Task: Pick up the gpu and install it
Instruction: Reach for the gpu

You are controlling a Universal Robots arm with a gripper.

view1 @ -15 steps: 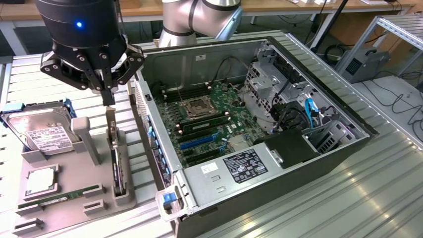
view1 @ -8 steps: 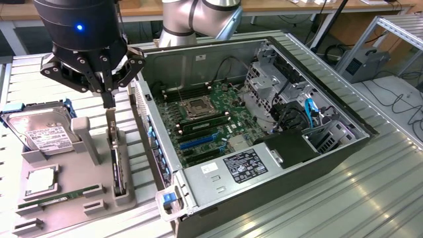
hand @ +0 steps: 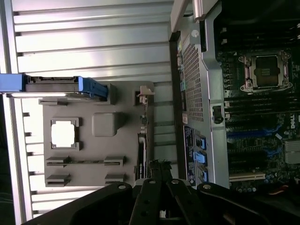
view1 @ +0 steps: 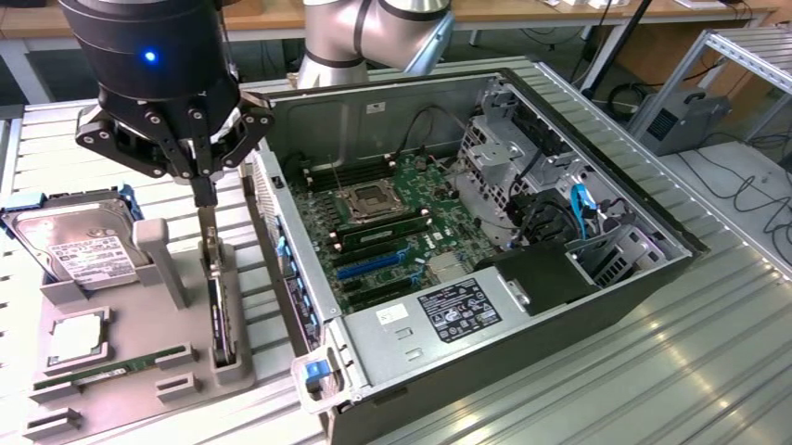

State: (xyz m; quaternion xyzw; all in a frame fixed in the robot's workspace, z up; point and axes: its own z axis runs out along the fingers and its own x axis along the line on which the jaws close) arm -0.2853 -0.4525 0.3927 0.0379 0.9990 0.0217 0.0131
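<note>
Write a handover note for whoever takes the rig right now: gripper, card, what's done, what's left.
Gripper: shut on nothing, just above the top end of the graphics card.
Graphics card: stands on edge in its slot in the gray holder tray, on the exterior view's left of the open computer case.
Done: nothing yet; the card is not gripped.
Left: the card is not yet out of the tray and not yet in the blue slots on the board inside the case.
The hard drive sits on the same tray, apart from the gripper.
</note>
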